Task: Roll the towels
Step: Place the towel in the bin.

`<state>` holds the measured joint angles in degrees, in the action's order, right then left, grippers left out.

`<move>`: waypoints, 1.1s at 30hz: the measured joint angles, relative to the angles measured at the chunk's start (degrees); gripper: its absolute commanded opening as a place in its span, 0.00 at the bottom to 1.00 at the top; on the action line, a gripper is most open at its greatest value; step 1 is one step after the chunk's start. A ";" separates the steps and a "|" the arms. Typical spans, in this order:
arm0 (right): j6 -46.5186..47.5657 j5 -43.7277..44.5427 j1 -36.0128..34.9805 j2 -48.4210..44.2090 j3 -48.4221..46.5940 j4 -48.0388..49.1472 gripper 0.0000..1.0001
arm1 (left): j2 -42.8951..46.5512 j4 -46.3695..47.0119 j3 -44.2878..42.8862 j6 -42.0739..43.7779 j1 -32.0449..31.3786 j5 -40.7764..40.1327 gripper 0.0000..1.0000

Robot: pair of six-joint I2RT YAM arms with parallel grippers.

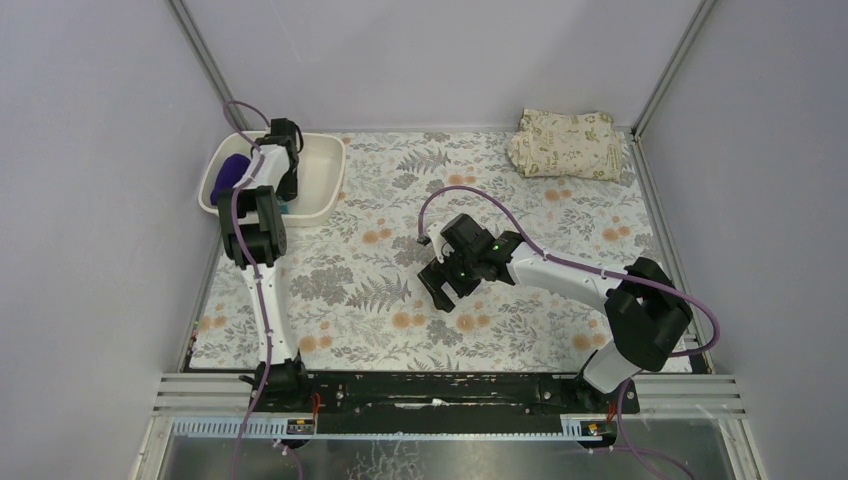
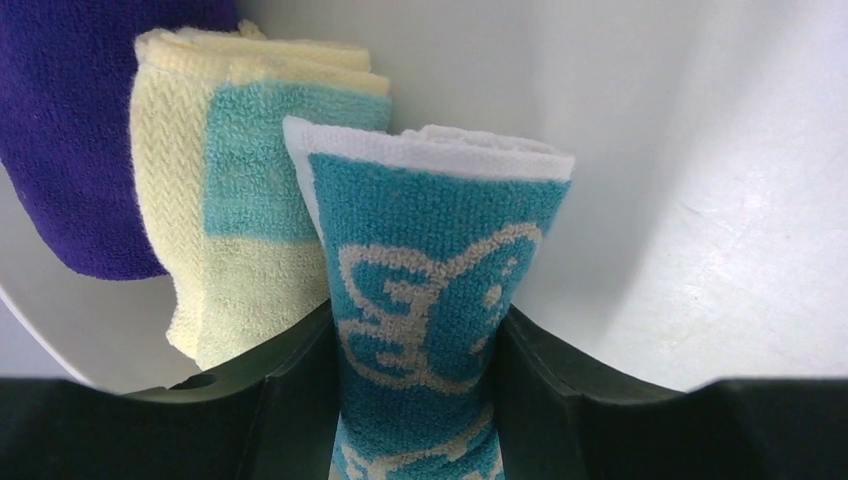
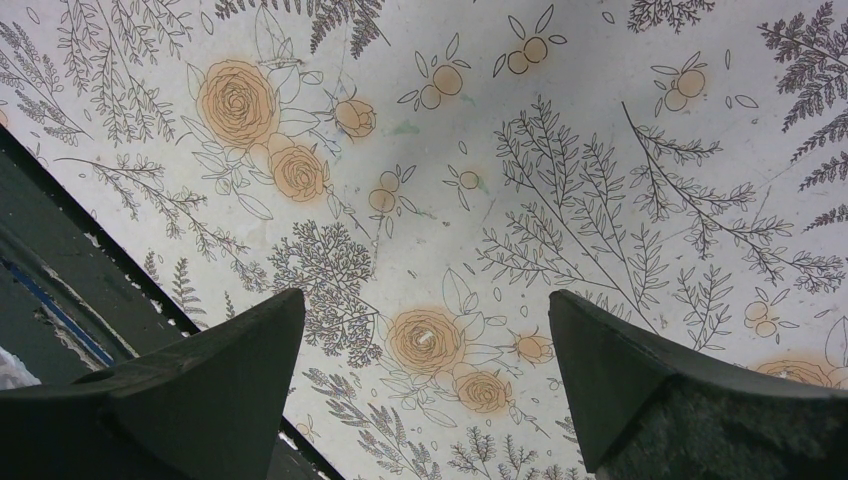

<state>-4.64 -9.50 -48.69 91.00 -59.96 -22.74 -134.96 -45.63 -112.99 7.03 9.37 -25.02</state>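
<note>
From above, the left arm point(image 1: 262, 215) hides much of the white basin point(image 1: 322, 178); inside it only part of the purple towel point(image 1: 232, 172) and a sliver of the teal towel point(image 1: 285, 208) show. Close up, the teal towel point(image 2: 420, 300) overlaps the yellow towel point(image 2: 200, 220), its lower end cut off

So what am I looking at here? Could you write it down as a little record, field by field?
left gripper: shut on the teal towel, inside the white basin
right gripper: open, holding nothing, above the floral table cover
teal towel: rolled, pinched between the fingers, white edge on top
pale yellow towel: in the basin, just behind the teal one
purple towel: in the basin, beside the yellow one
beige cloth: folded, at the table's far right corner
rolled so far: the purple, yellow and teal towels in the basin
</note>
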 measured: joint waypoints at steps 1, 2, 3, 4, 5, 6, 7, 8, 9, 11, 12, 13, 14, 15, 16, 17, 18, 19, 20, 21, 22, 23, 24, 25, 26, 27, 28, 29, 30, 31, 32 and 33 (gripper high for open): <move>0.00 0.00 0.00 0.00 0.00 0.00 0.98 | 0.00 0.11 0.00 0.11 0.07 0.02 0.48; 0.00 0.02 0.00 0.00 0.00 0.00 0.98 | 0.00 0.20 0.00 0.13 0.15 0.00 0.48; 0.00 0.00 0.00 0.00 0.00 0.00 0.98 | 0.00 0.35 0.00 0.15 0.24 -0.07 0.49; 0.00 0.00 0.00 0.00 0.00 0.02 0.98 | 0.00 0.55 0.00 0.24 0.39 -0.22 0.49; 0.00 0.00 0.00 0.00 0.00 0.02 0.98 | -0.04 0.74 0.00 0.33 0.52 -0.59 0.50; 0.00 0.00 0.00 0.00 0.00 0.04 0.98 | -0.09 0.94 0.00 0.35 0.70 -0.85 0.51; 0.00 0.00 0.00 0.00 0.00 0.04 0.98 | -0.11 1.01 0.00 0.39 0.81 -0.90 0.53; 0.00 0.00 0.00 0.00 0.00 0.07 0.98 | -0.11 1.07 0.00 0.42 0.87 -0.90 0.56; 0.00 0.00 0.00 0.00 0.00 0.07 0.98 | -0.11 1.11 0.04 0.50 0.90 -0.92 0.59; 0.00 0.00 0.00 0.00 0.00 0.07 0.98 | -0.11 1.68 0.70 0.72 0.85 -0.94 0.63; 0.00 0.00 0.00 0.00 0.00 0.07 0.98 | -0.11 1.95 1.09 0.79 0.81 -0.94 0.65; 0.00 0.00 0.00 0.00 0.00 0.07 0.98 | -0.09 2.34 1.66 0.81 0.74 -1.03 0.66; 0.00 0.00 0.00 0.00 0.00 0.07 0.98 | 0.04 2.64 1.88 0.85 0.63 -1.20 0.67; 0.02 0.00 0.00 0.00 0.00 0.07 0.98 | 0.17 2.91 2.16 0.92 0.48 -1.42 0.68; 0.07 0.00 0.00 0.00 0.00 0.07 0.98 | 0.28 3.04 2.32 0.96 0.39 -1.60 0.69; 0.09 0.00 0.00 0.00 0.00 0.07 0.98 | 0.46 3.13 2.45 0.96 0.37 -1.64 0.70; 0.11 0.00 0.00 0.00 0.00 0.07 0.98 | 0.59 3.15 2.56 0.96 0.33 -1.62 0.71; 0.13 0.00 0.00 0.00 0.00 0.07 0.98 | 0.68 3.15 2.62 0.94 0.31 -1.57 0.73; 0.13 0.00 0.00 0.00 0.00 0.07 0.98 | 0.79 3.15 2.64 0.94 0.31 -1.53 0.74; 0.13 0.00 0.00 0.00 0.00 0.07 0.98 | 0.92 3.15 2.71 0.92 0.31 -1.42 0.75; 0.13 0.00 0.00 0.00 0.00 0.07 0.98 | 1.11 3.15 2.89 0.94 0.31 -1.20 0.75; 0.13 0.00 0.00 0.00 0.00 0.07 0.98 | 1.36 3.10 3.02 0.92 0.28 -0.98 0.76; 0.13 0.00 0.00 0.00 0.00 0.07 0.98 | 1.57 3.08 3.13 0.92 0.26 -0.90 0.78; 0.13 0.00 0.00 0.00 0.00 0.07 0.98 | 1.88 2.97 3.17 0.92 0.24 -0.87 0.79; 0.15 0.00 0.00 0.00 0.00 0.07 0.98 | 2.12 2.97 3.23 0.92 0.22 -0.87 0.80; 0.15 0.00 0.00 0.00 0.00 0.07 0.98 | 2.43 2.91 3.30 0.90 0.22 -0.87 0.81; 0.15 0.00 0.00 0.00 0.00 0.07 0.98 | 2.80 2.89 3.37 0.85 0.22 -0.87 0.83; 0.15 0.00 0.00 0.00 0.00 0.07 0.98 | 3.19 2.89 3.48 0.76 0.22 -0.87 0.84; 0.15 0.00 0.00 0.00 0.00 0.07 0.98 | 3.54 2.89 3.56 0.70 0.22 -0.87 0.85; 0.15 0.00 0.00 0.00 0.00 0.07 0.98 | 3.98 2.86 3.63 0.55 0.22 -0.90 0.86; 0.15 0.00 0.00 0.00 0.00 0.07 0.98 | 4.37 2.84 3.65 0.42 0.22 -0.87 0.87; 0.15 0.00 0.00 0.00 0.00 0.07 0.98 | 4.68 2.84 3.65 0.35 0.24 -0.85 0.89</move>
<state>-4.49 -9.50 -48.69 91.00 -59.96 -22.68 -130.28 -42.78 -109.34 7.38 9.61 -25.87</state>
